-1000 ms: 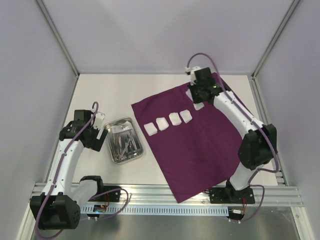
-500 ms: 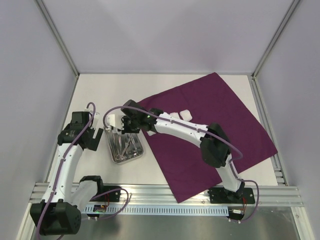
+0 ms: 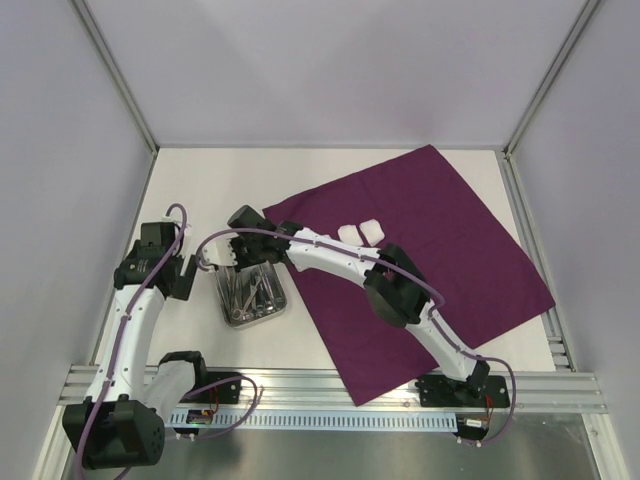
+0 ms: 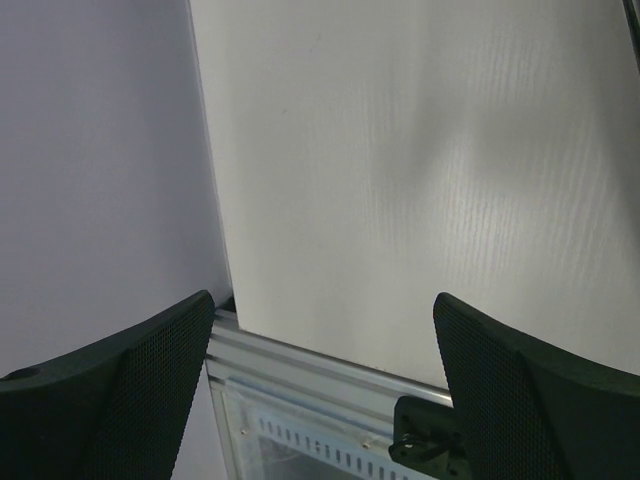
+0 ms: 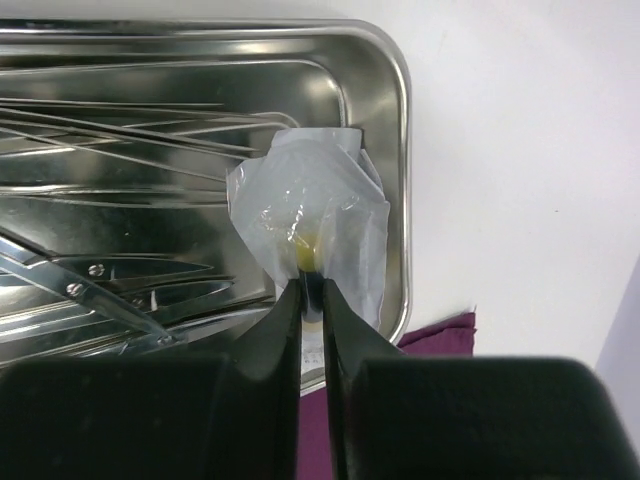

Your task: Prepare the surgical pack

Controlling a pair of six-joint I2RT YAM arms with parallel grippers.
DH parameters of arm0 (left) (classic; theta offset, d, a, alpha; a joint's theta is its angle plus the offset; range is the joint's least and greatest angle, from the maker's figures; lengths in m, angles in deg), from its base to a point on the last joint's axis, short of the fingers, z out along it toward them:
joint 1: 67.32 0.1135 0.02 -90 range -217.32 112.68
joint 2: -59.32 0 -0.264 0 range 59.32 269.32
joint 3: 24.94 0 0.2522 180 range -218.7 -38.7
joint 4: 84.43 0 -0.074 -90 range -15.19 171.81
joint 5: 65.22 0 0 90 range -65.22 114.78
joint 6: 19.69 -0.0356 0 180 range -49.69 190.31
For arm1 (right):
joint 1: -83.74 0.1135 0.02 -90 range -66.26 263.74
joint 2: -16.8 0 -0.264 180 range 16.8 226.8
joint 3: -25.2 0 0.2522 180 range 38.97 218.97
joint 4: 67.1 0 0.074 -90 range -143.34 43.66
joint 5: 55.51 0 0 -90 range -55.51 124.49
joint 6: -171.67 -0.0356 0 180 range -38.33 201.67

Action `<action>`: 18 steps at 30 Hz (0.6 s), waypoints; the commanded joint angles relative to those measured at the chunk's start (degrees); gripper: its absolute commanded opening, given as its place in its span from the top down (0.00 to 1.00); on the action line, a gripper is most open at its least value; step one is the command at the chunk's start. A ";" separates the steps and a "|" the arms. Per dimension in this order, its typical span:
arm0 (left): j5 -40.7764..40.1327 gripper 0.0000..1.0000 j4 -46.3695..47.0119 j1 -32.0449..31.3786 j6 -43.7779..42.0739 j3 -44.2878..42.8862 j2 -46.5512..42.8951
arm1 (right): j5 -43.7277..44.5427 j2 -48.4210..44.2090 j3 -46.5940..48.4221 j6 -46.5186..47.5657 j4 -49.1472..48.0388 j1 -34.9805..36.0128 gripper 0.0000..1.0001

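Pilot: Since a second ago my right arm has swung off the far corner of the cloth [image 3: 450,230] and reached across it. The right hand [image 5: 310,292] now sits over the near-cloth corner of the tray [image 5: 398,80], pinched narrow on a clear plastic packet.

Desk: Why grip it by the edge?

Pilot: That way the packet hangs out in front of the fingers, so I can see where it lands. I've picked the end where the instruments [image 5: 130,130] leave some bare steel. I can't tell whether the packet is touching the tray floor or just above it.

Desk: And the other arm?

Pilot: My left hand [image 4: 322,300] is spread wide and holds nothing. It's parked beside the tray on the side away from the cloth, looking down at bare bench [image 4: 420,150]. I judge it's there to stay out of the right arm's way.

Desk: Where does the pack stand?

Pilot: The cloth lies flat on the bench, just beside the tray, with one corner nearly touching it. Two white pads [image 3: 370,230] show on the cloth, and my forearm may hide others. My guess is that the loaded tray goes onto the cloth for wrapping. The release needs care, because the packet looks slippery.
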 commanded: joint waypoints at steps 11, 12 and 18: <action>1.97 0.00 1.69 -0.15 0.68 -0.31 -0.52 | 3.31 4.44 4.78 2.70 -5.03 1.23 0.87; 1.97 0.00 1.60 -0.06 0.68 -0.31 -0.52 | 3.22 4.35 4.78 2.09 -5.38 1.23 0.84; 2.15 0.00 1.60 -0.15 0.59 -0.13 -0.70 | 4.36 4.53 4.70 0.59 -5.82 1.23 0.73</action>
